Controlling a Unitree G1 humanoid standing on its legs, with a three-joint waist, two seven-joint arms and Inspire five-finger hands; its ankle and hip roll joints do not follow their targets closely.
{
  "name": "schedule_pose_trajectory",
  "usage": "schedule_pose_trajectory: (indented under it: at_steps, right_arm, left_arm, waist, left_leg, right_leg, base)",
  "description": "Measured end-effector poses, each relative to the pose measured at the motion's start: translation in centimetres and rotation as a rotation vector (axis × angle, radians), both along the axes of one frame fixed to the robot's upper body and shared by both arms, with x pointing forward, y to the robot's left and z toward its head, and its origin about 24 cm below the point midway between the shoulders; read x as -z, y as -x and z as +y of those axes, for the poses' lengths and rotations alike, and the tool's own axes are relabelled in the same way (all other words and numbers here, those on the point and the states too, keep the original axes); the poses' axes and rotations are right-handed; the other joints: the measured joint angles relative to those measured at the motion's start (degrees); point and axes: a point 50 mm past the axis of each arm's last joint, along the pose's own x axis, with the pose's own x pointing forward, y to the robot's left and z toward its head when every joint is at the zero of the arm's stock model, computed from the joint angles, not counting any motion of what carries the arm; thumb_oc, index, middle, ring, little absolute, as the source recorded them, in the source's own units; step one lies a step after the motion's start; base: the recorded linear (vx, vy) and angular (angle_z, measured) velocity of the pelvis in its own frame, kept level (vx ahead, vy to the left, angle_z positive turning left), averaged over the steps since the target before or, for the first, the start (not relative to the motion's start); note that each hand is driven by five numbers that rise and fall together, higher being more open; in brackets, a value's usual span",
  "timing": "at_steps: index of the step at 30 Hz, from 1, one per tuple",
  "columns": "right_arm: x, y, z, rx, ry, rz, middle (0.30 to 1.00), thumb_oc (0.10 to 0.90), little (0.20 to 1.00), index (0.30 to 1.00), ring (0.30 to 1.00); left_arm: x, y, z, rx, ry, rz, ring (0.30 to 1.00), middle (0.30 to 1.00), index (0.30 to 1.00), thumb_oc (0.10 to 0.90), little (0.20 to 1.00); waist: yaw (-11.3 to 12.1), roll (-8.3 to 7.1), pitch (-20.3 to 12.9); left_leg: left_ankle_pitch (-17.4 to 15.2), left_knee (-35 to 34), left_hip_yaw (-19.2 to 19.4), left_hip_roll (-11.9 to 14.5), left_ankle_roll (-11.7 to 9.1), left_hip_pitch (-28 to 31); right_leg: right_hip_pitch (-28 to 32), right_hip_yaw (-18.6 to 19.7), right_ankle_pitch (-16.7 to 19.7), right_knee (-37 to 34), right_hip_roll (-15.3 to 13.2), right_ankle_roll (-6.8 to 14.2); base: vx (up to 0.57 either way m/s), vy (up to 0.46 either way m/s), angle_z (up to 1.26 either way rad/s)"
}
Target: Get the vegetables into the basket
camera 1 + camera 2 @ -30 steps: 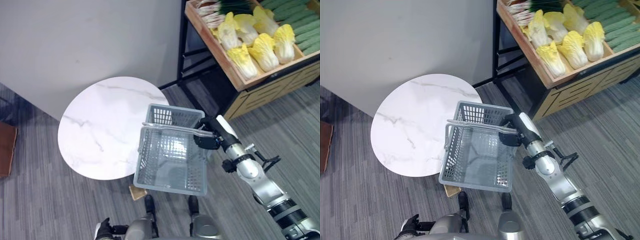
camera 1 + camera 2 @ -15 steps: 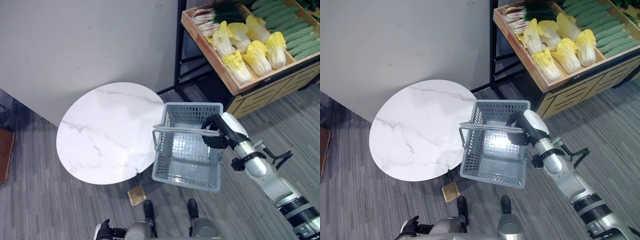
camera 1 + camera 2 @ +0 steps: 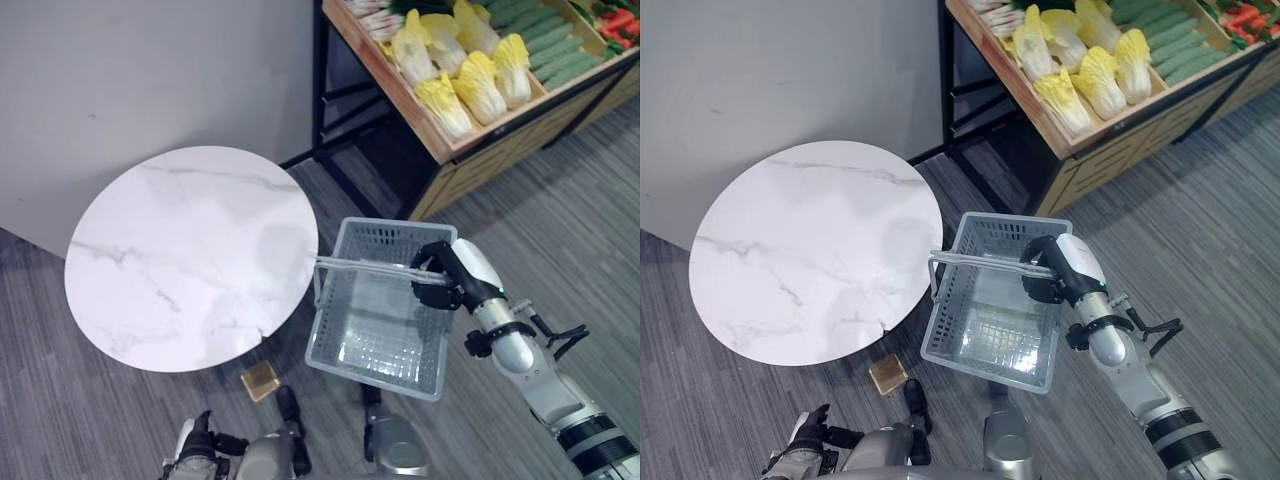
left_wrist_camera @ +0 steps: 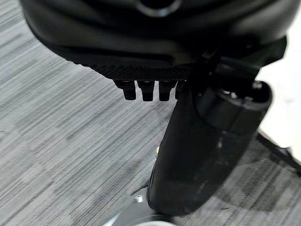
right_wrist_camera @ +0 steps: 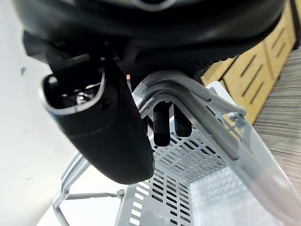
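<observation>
Carried rightward off the round white marble table [image 3: 190, 255], the grey slatted plastic basket [image 3: 378, 330] now hangs above the carpet beside the table's edge, nothing inside it. Its paired handles [image 3: 365, 265] sit inside the curled fingers of the right hand [image 3: 440, 277]. Yellow-green cabbages [image 3: 470, 75] and green cucumbers [image 3: 545, 45] lie in the wooden crate [image 3: 425, 125] beyond. Low by the floor, the left hand [image 4: 150, 89] has its fingers spread open, holding nothing.

— Any lettering, labels or numbers to read here?

— None. The grey basket [image 3: 378, 320], the round marble table [image 3: 190, 255] and the wooden crate [image 3: 470, 120] of cabbages [image 3: 470, 75] bear no legible print.

— And on the hand?

— The right hand [image 3: 1055, 270] carries no readable marking.
</observation>
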Motion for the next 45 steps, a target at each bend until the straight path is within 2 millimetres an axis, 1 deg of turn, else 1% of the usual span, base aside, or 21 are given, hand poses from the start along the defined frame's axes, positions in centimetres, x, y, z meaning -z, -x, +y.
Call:
schedule_pose_trajectory:
  at_steps: [2, 4, 7, 10, 13, 16, 18, 22, 23, 24, 26, 27, 28, 29, 31, 33, 34, 37, 39, 41, 45]
  right_arm:
    - [-0.2, -0.2, 0.4, -0.009, -0.011, -0.011, 0.300, 0.400, 0.300, 0.300, 0.300]
    - [-0.6, -0.2, 0.7, -0.024, -0.018, -0.035, 0.300, 0.400, 0.300, 0.300, 0.300]
    - [-2.1, -1.4, 1.4, -0.054, -0.012, -0.088, 0.300, 0.400, 0.300, 0.300, 0.300]
    - [-2.7, -1.7, 1.0, -0.052, 0.015, -0.106, 0.300, 0.400, 0.300, 0.300, 0.300]
    - [-2.7, -1.5, 0.5, -0.043, 0.030, -0.101, 0.300, 0.400, 0.300, 0.300, 0.300]
    - [-2.4, -1.3, 0.3, -0.037, 0.040, -0.089, 0.300, 0.400, 0.300, 0.300, 0.300]
    - [-2.2, -1.2, -0.1, -0.029, 0.053, -0.078, 0.300, 0.400, 0.300, 0.300, 0.300]
    - [-1.6, -0.2, -1.5, 0.002, 0.072, -0.053, 0.300, 0.400, 0.300, 0.300, 0.300]
    - [-1.5, -0.1, -1.5, 0.005, 0.071, -0.048, 0.300, 0.400, 0.300, 0.300, 0.300]
    - [-1.4, 0.0, -1.6, 0.005, 0.074, -0.043, 0.300, 0.400, 0.300, 0.300, 0.300]
    - [-1.6, -0.1, -1.4, 0.006, 0.069, -0.065, 0.300, 0.400, 0.300, 0.300, 0.300]
    - [-1.7, -0.2, -1.4, 0.002, 0.069, -0.075, 0.300, 0.400, 0.300, 0.300, 0.300]
    - [-2.3, -0.4, -1.3, -0.013, 0.076, -0.098, 0.300, 0.400, 0.300, 0.300, 0.300]
    - [-2.8, -0.6, -1.4, -0.014, 0.082, -0.116, 0.300, 0.400, 0.300, 0.300, 0.300]
    - [-3.2, -0.7, -1.9, -0.006, 0.105, -0.125, 0.300, 0.400, 0.300, 0.300, 0.300]
    - [-2.7, -0.4, -1.6, -0.015, 0.096, -0.110, 0.300, 0.400, 0.300, 0.300, 0.300]
    - [-2.4, 0.0, -1.8, -0.012, 0.095, -0.098, 0.300, 0.400, 0.300, 0.300, 0.300]
    - [-1.9, 0.2, -1.8, -0.003, 0.088, -0.080, 0.300, 0.400, 0.300, 0.300, 0.300]
    - [-1.4, 0.4, -1.5, 0.004, 0.058, -0.070, 0.300, 0.400, 0.300, 0.300, 0.300]
    - [-0.6, 0.4, -0.2, -0.002, -0.013, -0.064, 0.300, 0.400, 0.300, 0.300, 0.300]
    - [-0.4, 0.3, 0.1, -0.009, -0.019, -0.061, 0.300, 0.400, 0.300, 0.300, 0.300]
  left_arm:
    - [-0.1, 0.0, 0.4, 0.000, -0.009, -0.006, 1.000, 1.000, 1.000, 0.900, 1.000]
    - [-0.2, 0.3, 1.0, -0.006, -0.024, -0.003, 1.000, 1.000, 1.000, 0.900, 1.000]
    - [0.0, 1.3, 1.2, -0.052, -0.014, 0.006, 1.000, 1.000, 1.000, 0.900, 1.000]
    - [0.4, 2.5, 0.8, -0.084, 0.003, 0.033, 1.000, 1.000, 1.000, 0.900, 1.000]
    - [0.4, 2.6, 1.0, -0.084, -0.005, 0.037, 1.000, 1.000, 1.000, 0.900, 1.000]
    - [0.4, 2.8, 0.9, -0.084, -0.002, 0.042, 1.000, 1.000, 1.000, 0.900, 1.000]
    - [0.5, 2.9, 0.8, -0.085, 0.002, 0.048, 1.000, 1.000, 1.000, 0.900, 1.000]
    - [0.8, 3.0, -0.4, -0.079, 0.030, 0.049, 1.000, 1.000, 1.000, 0.900, 1.000]
    - [0.8, 2.9, -0.5, -0.080, 0.027, 0.042, 1.000, 1.000, 1.000, 0.900, 1.000]
    - [0.8, 2.8, -0.7, -0.081, 0.024, 0.029, 1.000, 1.000, 1.000, 0.900, 1.000]
    - [0.6, 2.8, -1.0, -0.077, 0.019, -0.004, 1.000, 1.000, 1.000, 0.900, 1.000]
    - [0.5, 2.6, -1.2, -0.065, 0.006, -0.017, 1.000, 1.000, 1.000, 0.900, 1.000]
    - [0.5, 2.5, -1.2, -0.058, -0.001, -0.028, 1.000, 1.000, 1.000, 0.900, 1.000]
    - [0.4, 2.1, -1.3, -0.049, -0.002, -0.036, 1.000, 1.000, 1.000, 0.900, 1.000]
    - [0.2, 1.3, -1.6, -0.018, -0.017, -0.052, 1.000, 1.000, 1.000, 0.900, 1.000]
    - [-0.4, -0.3, -1.2, 0.014, -0.037, -0.097, 1.000, 1.000, 1.000, 0.900, 1.000]
    - [-0.6, -1.1, -1.2, 0.080, -0.051, -0.098, 1.000, 1.000, 1.000, 0.900, 1.000]
    - [-0.6, -1.1, -1.2, 0.139, -0.065, -0.100, 1.000, 1.000, 1.000, 0.900, 1.000]
    - [-0.6, -1.1, -1.2, 0.155, -0.061, -0.087, 1.000, 1.000, 1.000, 0.900, 1.000]
    - [-0.4, -0.8, -1.5, 0.171, -0.057, -0.069, 1.000, 1.000, 1.000, 0.900, 1.000]
    - [-0.3, -0.9, -1.3, 0.184, -0.060, -0.058, 1.000, 1.000, 1.000, 0.900, 1.000]
  waist:
    - [2.61, -0.11, -0.08]
    - [2.81, -1.39, -0.53]
    - [3.27, -1.71, -0.67]
    - [1.19, -0.53, -2.22]
    - [0.02, -0.97, -3.18]
    - [0.25, -0.73, -3.70]
    - [-0.17, -0.25, -3.96]
    - [-0.45, 2.91, -4.64]
    - [-0.18, 3.08, -4.51]
    - [1.10, 2.89, -4.38]
    - [0.57, 2.36, -4.03]
    - [1.40, 1.76, -4.19]
    - [2.77, 1.29, -4.09]
    - [2.62, 1.44, -3.99]
    - [1.90, 2.98, -2.96]
    - [1.28, 0.12, -0.97]
    - [-0.08, -1.03, -0.74]
    - [-0.85, -1.50, -0.96]
    - [-1.28, -2.26, -1.19]
    - [-0.90, -1.80, -1.24]
    - [-1.09, -2.11, -1.22]
  left_leg:
    - [0.45, 0.32, 3.52, 2.00, -0.61, 0.47]
    - [1.14, 0.31, 4.03, 1.76, -2.55, 0.46]
    - [2.47, 0.33, 7.83, 2.81, -5.45, 1.68]
    - [2.77, 0.34, 8.99, 4.86, -7.26, 2.65]
    - [3.22, 1.22, 9.23, 6.14, -7.92, 2.27]
    - [3.20, 1.21, 9.70, 6.76, -8.05, 2.52]
    - [3.38, 1.30, 9.76, 7.11, -8.28, 2.71]
    - [3.39, 4.14, 8.90, 8.40, -8.29, 2.89]
    - [3.48, 6.07, 6.38, 8.46, -8.44, 2.83]
    - [3.67, 8.68, 0.15, 8.55, -8.74, 2.44]
    - [2.57, 14.14, -10.18, 7.44, -9.84, -0.02]
    - [-2.98, 11.93, -20.77, 3.92, -12.24, -0.23]
    - [-4.36, 6.16, -26.32, 1.09, -12.02, 0.49]
    - [-4.22, 1.67, -28.53, 0.01, -11.63, 0.19]
    - [-4.54, 1.02, -30.42, -0.67, -8.87, -1.16]
    - [-4.01, 4.42, -27.83, -1.66, -9.02, -1.39]
    - [-3.57, 3.86, -25.86, -2.22, -7.35, -1.17]
    - [-2.01, 0.57, -21.47, -3.71, -5.52, 2.27]
    - [-2.73, 0.49, -20.08, -5.32, -5.18, 3.46]
    - [-3.70, 0.81, -15.47, -5.48, -4.88, 4.49]
    - [-5.66, 2.22, -11.12, -5.89, -4.31, 5.47]
  right_leg:
    - [0.33, -3.14, -2.73, 6.06, -3.14, 0.81]
    - [5.04, -2.99, -1.42, 1.71, -5.05, 1.91]
    - [8.11, -4.39, -1.86, -7.56, -2.57, 1.85]
    - [8.38, -3.72, -2.46, -8.21, -0.48, 0.95]
    - [7.64, -3.38, -2.69, -8.23, 0.52, 0.52]
    - [7.62, -2.54, -2.74, -8.23, 1.22, -0.02]
    - [7.67, -2.40, -2.71, -8.25, 1.46, -0.04]
    - [8.48, -1.92, -3.37, -8.25, 2.07, -0.35]
    - [8.48, -0.55, -4.06, -8.20, 1.92, -1.53]
    - [8.36, 1.41, -3.85, -7.95, 1.46, -1.85]
    - [7.91, 5.19, -1.36, -8.06, 1.05, -3.08]
    - [6.13, 8.31, -1.71, -7.92, -0.18, -3.45]
    - [3.61, 12.44, -1.32, -8.11, -0.13, -2.94]
    - [1.77, 14.73, -0.55, -8.11, 0.52, -2.66]
    - [0.77, 15.66, -0.04, -8.25, 2.98, -1.86]
    - [0.80, 16.04, -0.70, -8.46, 1.99, -1.03]
    - [0.39, 16.54, -2.48, -8.21, 0.89, 0.40]
    - [-0.08, 17.45, -2.27, -8.12, -1.06, 0.92]
    - [-0.67, 19.70, 1.90, -7.16, -2.03, 1.97]
    - [-2.46, 22.75, 3.00, -6.20, -1.55, 1.77]
    - [-3.55, 20.20, 7.03, -6.15, -0.57, 0.42]
  base:
    - [-0.02, -0.009, -0.85]
    - [-0.01, -0.070, -0.48]
    - [0.06, -0.120, -0.66]
    - [-0.04, -0.183, -0.39]
    - [-0.06, -0.207, -0.09]
    - [0.00, -0.163, -0.14]
    - [-0.01, -0.246, -0.05]
    - [-0.01, -0.236, -0.08]
    - [0.01, -0.097, -0.51]
    - [0.03, -0.046, -0.79]
    - [0.06, -0.035, -0.83]
    - [0.05, 0.026, -1.24]
    - [0.03, 0.040, -1.52]
    - [0.01, 0.035, -1.44]
    - [0.01, 0.108, -0.99]
    - [0.04, 0.287, -0.73]
    - [0.03, 0.269, -0.44]
    - [0.02, 0.262, -0.58]
    - [-0.03, 0.378, -0.49]
    - [-0.09, 0.281, -0.96]
    - [-0.11, 0.090, -0.66]
